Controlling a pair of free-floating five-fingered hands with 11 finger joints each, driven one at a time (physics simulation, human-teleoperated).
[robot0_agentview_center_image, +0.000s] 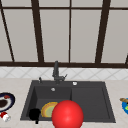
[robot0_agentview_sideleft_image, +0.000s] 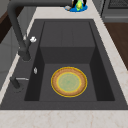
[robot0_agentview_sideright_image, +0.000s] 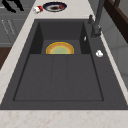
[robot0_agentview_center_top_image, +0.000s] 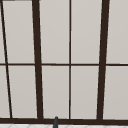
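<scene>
My left hand (robot0_agentview_center_image: 34, 114) hovers in front of the sink's (robot0_agentview_center_image: 30, 100) front left corner; in the right side view the left hand (robot0_agentview_sideright_image: 12, 6) shows splayed, straight fingers holding nothing. A yellow and orange plate (robot0_agentview_sideleft_image: 69, 81) lies flat in the basin, and a plain red ball (robot0_agentview_center_image: 67, 114) hides part of it in the front view. At the far right a blue plate (robot0_agentview_sideleft_image: 82, 8) carries a yellow-green thing. A black shape (robot0_agentview_sideleft_image: 74, 3) over it may be my right hand.
The dark faucet (robot0_agentview_center_image: 56, 71) stands behind the basin, with a small lever (robot0_agentview_center_image: 40, 80) to its left. A dark plate (robot0_agentview_center_image: 6, 101) and a red-and-white item (robot0_agentview_center_image: 5, 116) sit on the left counter. The drainboard (robot0_agentview_center_image: 88, 100) takes the sink's right half. A window spans the wall.
</scene>
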